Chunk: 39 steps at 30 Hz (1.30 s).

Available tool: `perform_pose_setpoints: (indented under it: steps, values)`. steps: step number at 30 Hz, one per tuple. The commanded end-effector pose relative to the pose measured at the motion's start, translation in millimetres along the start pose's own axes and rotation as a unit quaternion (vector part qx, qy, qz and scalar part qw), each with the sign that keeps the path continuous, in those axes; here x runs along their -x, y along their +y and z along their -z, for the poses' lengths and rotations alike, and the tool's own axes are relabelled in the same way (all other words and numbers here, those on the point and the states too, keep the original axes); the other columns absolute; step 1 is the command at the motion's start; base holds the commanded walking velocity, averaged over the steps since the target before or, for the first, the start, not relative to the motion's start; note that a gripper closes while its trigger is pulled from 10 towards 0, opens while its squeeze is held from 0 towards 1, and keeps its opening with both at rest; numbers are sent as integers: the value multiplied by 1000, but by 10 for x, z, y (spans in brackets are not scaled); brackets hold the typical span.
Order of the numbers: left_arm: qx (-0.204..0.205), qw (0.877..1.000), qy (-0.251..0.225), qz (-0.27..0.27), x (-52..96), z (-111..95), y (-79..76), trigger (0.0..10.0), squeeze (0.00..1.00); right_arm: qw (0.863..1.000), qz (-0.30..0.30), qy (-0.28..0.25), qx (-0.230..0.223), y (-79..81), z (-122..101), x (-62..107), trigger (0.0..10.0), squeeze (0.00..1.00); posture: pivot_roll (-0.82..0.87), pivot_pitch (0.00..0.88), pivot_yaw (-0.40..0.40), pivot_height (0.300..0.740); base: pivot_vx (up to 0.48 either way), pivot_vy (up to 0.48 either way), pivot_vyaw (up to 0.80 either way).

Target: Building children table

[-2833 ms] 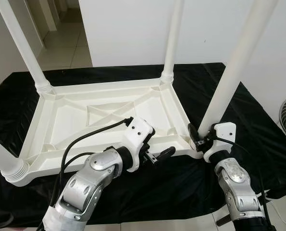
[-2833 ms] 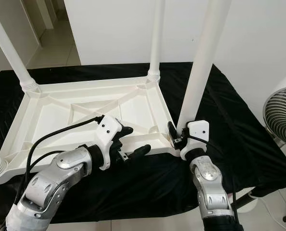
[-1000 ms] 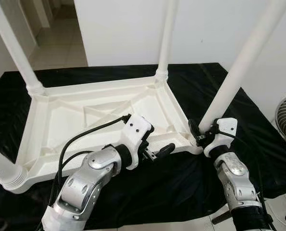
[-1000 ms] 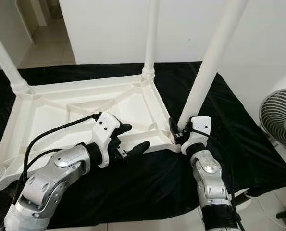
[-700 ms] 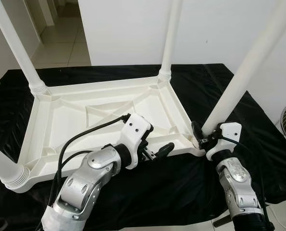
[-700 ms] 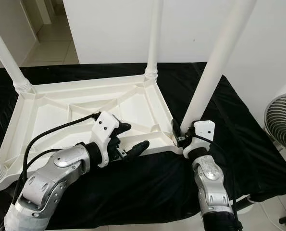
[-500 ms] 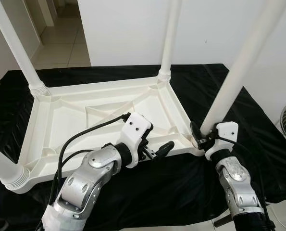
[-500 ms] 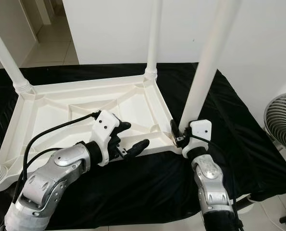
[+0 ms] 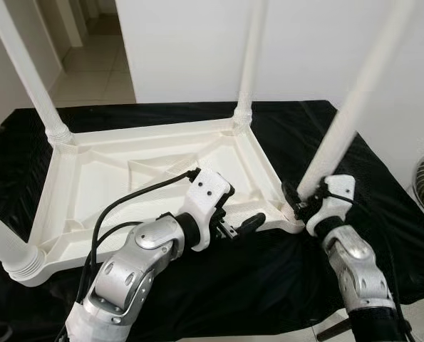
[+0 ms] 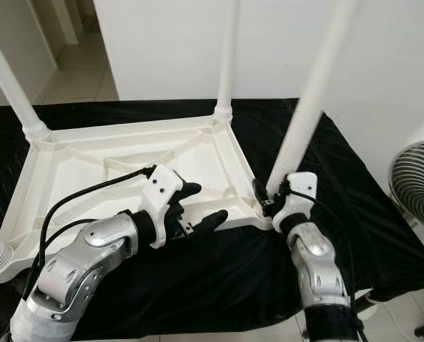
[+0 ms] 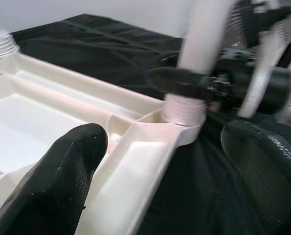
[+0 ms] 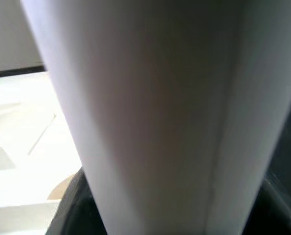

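Note:
A white plastic table top (image 9: 105, 187) lies upside down on a black cloth. Four white legs stand up from its corners. My right gripper (image 9: 302, 201) is shut on the near right leg (image 9: 354, 107), just above its ribbed base at the corner socket. In the right wrist view that leg (image 12: 150, 107) stands close between the fingers. My left gripper (image 10: 203, 204) is open and straddles the near rim (image 11: 135, 171), with one finger (image 11: 62, 181) inside the top and the other finger (image 11: 262, 166) outside over the cloth.
The black cloth (image 9: 269, 285) covers the surface under the table top. The other legs rise at the far left (image 9: 26, 71), far right (image 9: 251, 64) and near left (image 9: 1, 239). A white fan (image 10: 418, 185) stands at the right. A white wall is behind.
The view sways a little. The left gripper stays open over the near rim and the right stays shut on the near right leg, whose lean shifts slightly.

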State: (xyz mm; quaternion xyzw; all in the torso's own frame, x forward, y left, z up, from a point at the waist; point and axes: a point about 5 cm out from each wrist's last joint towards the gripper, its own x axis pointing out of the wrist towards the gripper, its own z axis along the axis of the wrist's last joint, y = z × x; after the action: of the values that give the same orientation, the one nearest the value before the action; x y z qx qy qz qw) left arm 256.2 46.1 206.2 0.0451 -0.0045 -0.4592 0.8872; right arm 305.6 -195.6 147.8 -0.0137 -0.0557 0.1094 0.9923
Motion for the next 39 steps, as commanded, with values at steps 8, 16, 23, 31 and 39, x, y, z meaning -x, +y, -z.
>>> perform_pose_setpoints:
  steps: [8, 16, 23, 31, 39]
  values:
    - [-13, 1000, -7, 21, -86, -46, -50, 10000, 0, 1000, -19, -14, 17, 37, -441, -50, 10000, 0, -18, 91, 41, 740, 0, 0, 0]
    - [-23, 999, -18, 37, -180, -88, -103, 10000, 0, 997, -39, -68, 17, 66, -875, -104, 10000, 0, -38, 80, 36, 740, 0, 0, 0]
    - [-21, 997, -54, 49, -308, -244, -119, 10000, 0, 996, -82, -27, 16, 137, -629, -5, 10000, 0, -32, 71, 26, 740, 0, 0, 0]
    - [2, 994, -69, 85, -363, -364, -146, 10000, 0, 989, -142, -2, 47, 132, -647, 14, 10000, 0, -30, 65, 23, 740, 0, 0, 0]
    - [36, 984, -102, 140, -419, -576, -188, 10000, 0, 965, -251, 22, 72, 214, -626, 94, 10000, 0, -28, 52, 18, 740, 0, 0, 0]
